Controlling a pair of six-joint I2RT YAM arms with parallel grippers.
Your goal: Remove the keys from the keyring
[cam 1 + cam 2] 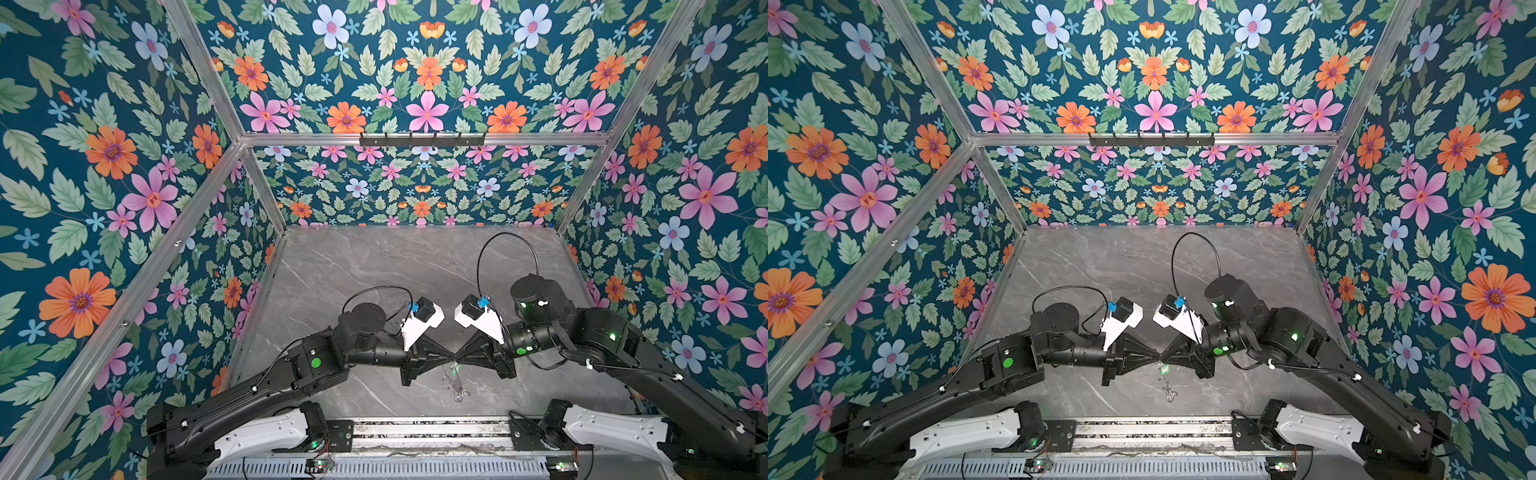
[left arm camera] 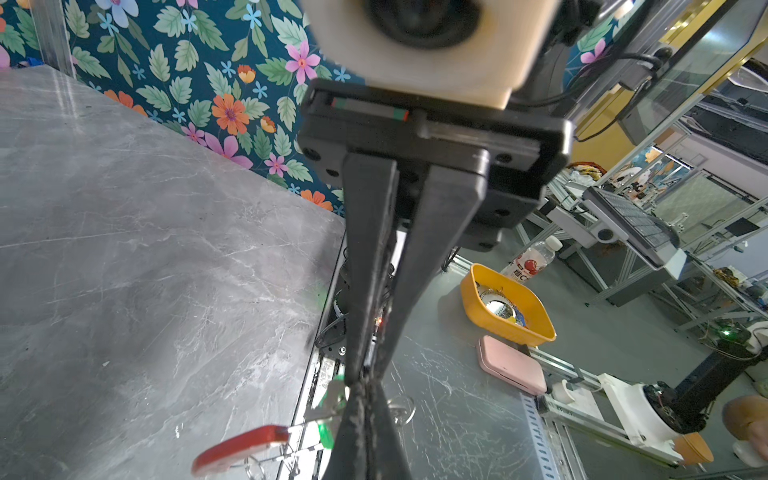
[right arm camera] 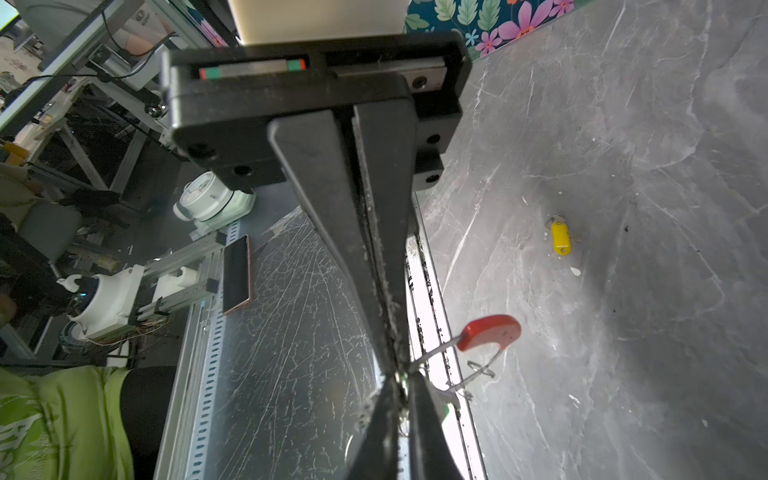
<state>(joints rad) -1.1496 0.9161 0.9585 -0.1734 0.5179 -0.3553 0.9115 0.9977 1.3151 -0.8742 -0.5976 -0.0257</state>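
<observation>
My two grippers meet tip to tip above the front of the table. The left gripper is shut, and the grey wire of the keyring runs into its tips. The right gripper has its jaws a little apart at the same spot, gripping nothing I can see. Below them hangs the keyring's red sleeve. The green key dangles right beside the tips and shows in a top view. The yellow key lies loose on the table, hidden in both top views.
The grey marble table is boxed in by floral walls at the back and both sides. A black hook rail is mounted high on the back wall. A metal rail runs along the front edge. Beyond it sit a yellow bowl and a pink case.
</observation>
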